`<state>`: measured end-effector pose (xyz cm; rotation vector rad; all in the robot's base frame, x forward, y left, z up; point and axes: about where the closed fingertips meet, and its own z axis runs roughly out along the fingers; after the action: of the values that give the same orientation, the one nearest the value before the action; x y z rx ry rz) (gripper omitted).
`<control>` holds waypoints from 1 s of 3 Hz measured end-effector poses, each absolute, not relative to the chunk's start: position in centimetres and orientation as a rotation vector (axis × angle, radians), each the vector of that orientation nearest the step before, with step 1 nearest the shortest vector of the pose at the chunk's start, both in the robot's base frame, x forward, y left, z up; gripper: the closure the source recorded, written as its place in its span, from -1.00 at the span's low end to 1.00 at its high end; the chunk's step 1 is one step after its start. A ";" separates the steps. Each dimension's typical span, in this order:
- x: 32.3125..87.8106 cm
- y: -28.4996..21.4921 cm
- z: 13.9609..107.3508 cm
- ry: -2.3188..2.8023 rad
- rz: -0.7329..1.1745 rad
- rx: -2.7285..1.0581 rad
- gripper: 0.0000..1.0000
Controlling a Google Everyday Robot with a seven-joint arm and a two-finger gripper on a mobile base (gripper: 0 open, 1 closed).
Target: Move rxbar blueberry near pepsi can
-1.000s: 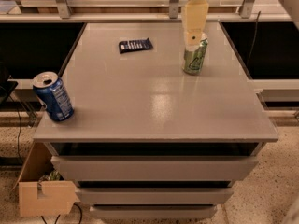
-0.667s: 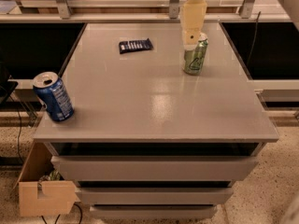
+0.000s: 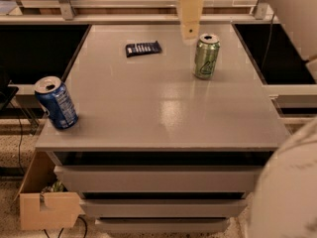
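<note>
Grey tabletop above drawers. Cream gripper now shifted up and left of the green aluminium soda can, no longer over it; holding nothing, open or closed impossible to tell. Heading, likely, for the flat dark navy rxbar blueberry lying left of that can; blue pepsi can far left of it and nearer the front edge.

1 view | high, facing down on table | claw far side (top)

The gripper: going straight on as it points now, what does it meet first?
Probably bare table top. The gripper hangs pointing down between the rxbar blueberry and the green can, nearer the can; it seems to miss both, though depth is unclear.
</note>
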<state>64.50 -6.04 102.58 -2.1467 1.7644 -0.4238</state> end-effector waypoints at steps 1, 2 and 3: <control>66.2 -2.5 102.4 1.691 -0.411 -2.222 -1.00; 68.0 0.9 101.4 1.631 -0.381 -2.278 -1.00; 69.6 3.4 100.0 1.607 -0.290 -2.277 -1.00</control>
<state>69.59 3.45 100.04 -2.2771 1.6075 -0.2898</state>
